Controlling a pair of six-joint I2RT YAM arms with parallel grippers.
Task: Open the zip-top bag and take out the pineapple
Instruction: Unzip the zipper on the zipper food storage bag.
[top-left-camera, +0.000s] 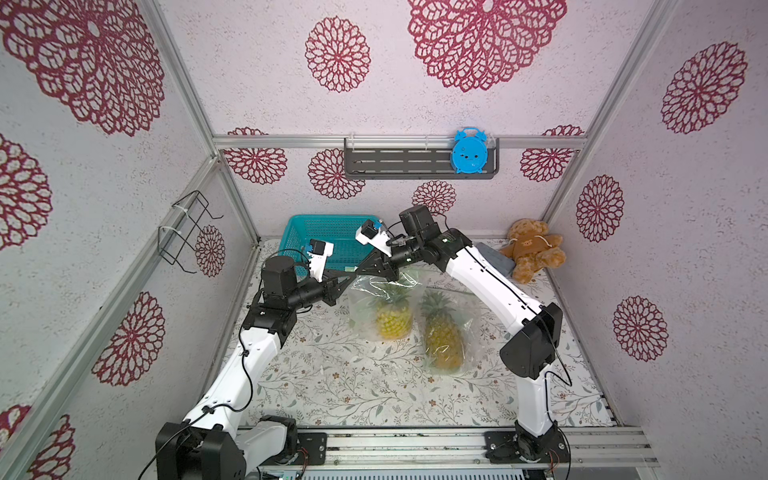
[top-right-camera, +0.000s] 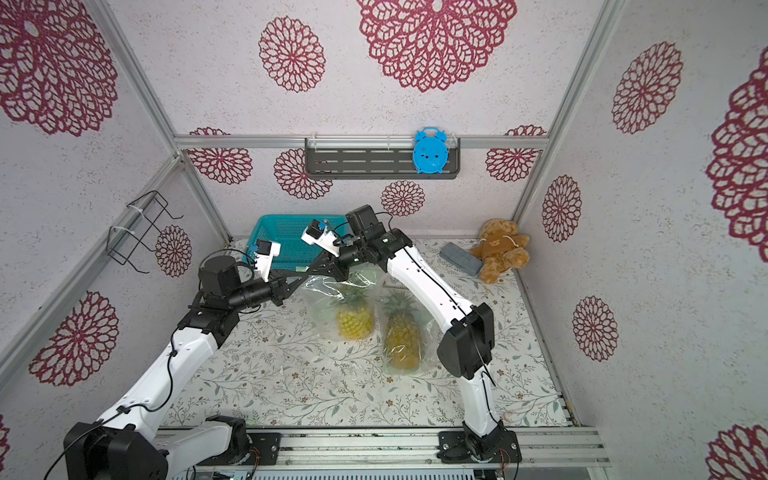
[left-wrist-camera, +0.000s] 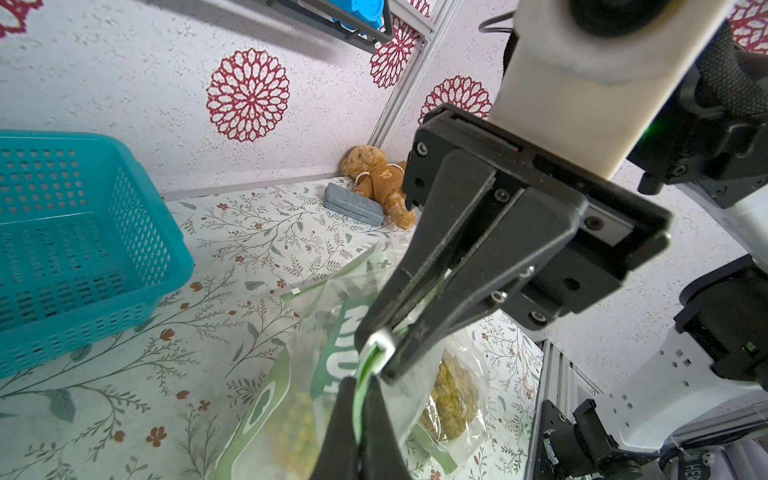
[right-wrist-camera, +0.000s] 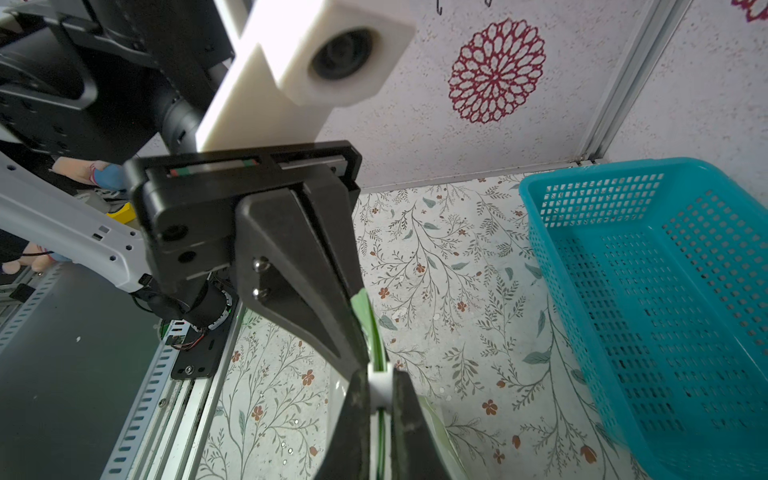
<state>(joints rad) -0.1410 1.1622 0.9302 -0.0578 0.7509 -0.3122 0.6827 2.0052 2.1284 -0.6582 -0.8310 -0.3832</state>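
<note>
1. The left gripper (left-wrist-camera: 361, 388) is pressing its jaws together on the green zip strip (right-wrist-camera: 368, 316) at one end of the bag's mouth, anchoring that corner.
2. The right gripper (right-wrist-camera: 380, 388) is pinching the white slider (left-wrist-camera: 381, 341). Its tips are sitting just beside the left gripper's pinch, nearly touching it.
3. The zip-top bag (top-left-camera: 370, 299) is standing mid-table, held up by its mouth just in front of the teal basket (top-left-camera: 328, 220).
4. The pineapple (top-left-camera: 392, 322) is sitting inside, below both grippers. Its crown is pointing up toward the zip and its long axis is running roughly across the zip line.
5. Deciding relation: the rest of the zip appears to be running from the shared pinch toward the robot's right, under the right wrist. The slider therefore looks due to travel that way, away from the left gripper.
6. A second bagged pineapple (top-left-camera: 444, 336) is lying just beside the bag on that right side, well below the slider's likely path.
</note>
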